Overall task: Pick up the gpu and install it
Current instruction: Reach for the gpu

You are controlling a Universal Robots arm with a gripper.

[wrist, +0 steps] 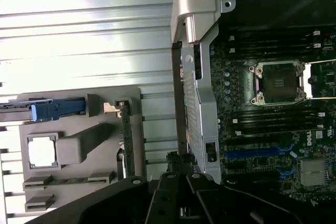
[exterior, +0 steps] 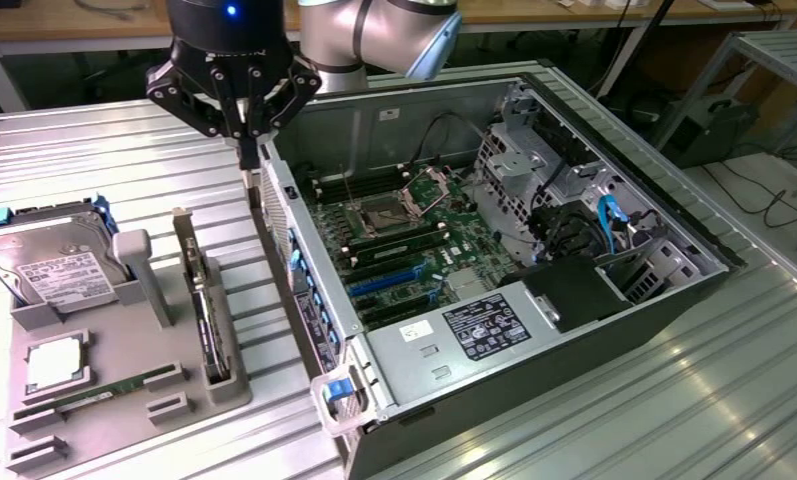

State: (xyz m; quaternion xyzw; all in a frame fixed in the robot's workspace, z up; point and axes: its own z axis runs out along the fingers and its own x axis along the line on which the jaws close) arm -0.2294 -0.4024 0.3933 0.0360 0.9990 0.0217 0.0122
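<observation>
The black tool (exterior: 249,160) hangs with its slim fingers pinched together on nothing, above the ribbed metal desk (exterior: 118,160), between the grey moulded tray (exterior: 121,345) and the perforated steel wall of the open computer case (exterior: 558,410). The gpu (exterior: 206,300), a thin green board with a pale metal end bracket, stands on edge in a slot along the tray's side nearest the case. The tray lies toward the desk's edge at the exterior view's left. A silver hard drive (exterior: 58,272) stands upright on it.
</observation>
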